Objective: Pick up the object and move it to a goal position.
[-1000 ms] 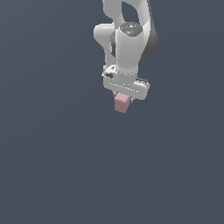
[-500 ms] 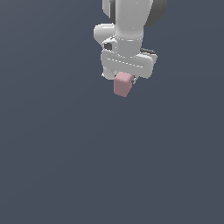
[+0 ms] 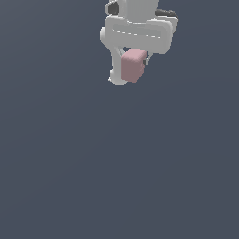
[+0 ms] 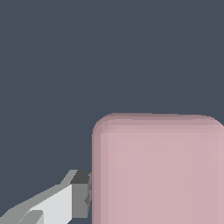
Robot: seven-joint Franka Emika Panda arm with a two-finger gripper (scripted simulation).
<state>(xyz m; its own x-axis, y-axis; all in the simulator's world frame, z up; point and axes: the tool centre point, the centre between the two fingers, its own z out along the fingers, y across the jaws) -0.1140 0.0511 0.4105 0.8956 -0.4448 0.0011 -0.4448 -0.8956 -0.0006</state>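
The pale-pink cube (image 3: 133, 65) hangs near the top of the exterior view, held in my white gripper (image 3: 132, 70), which is shut on it. One white finger (image 3: 116, 70) shows on the cube's exterior-view right; the other finger is partly hidden behind the cube. The cube is off any surface, in mid-air. In the wrist view the cube (image 4: 157, 170) fills much of the picture, and one grey-tipped finger (image 4: 80, 194) presses against its side.
Only a plain dark grey-blue background shows around the arm in both views. No goal marker and no other object are visible.
The gripper with the cube has risen and come closer to the exterior camera, growing larger in view. The cube stays clamped between the fingers.
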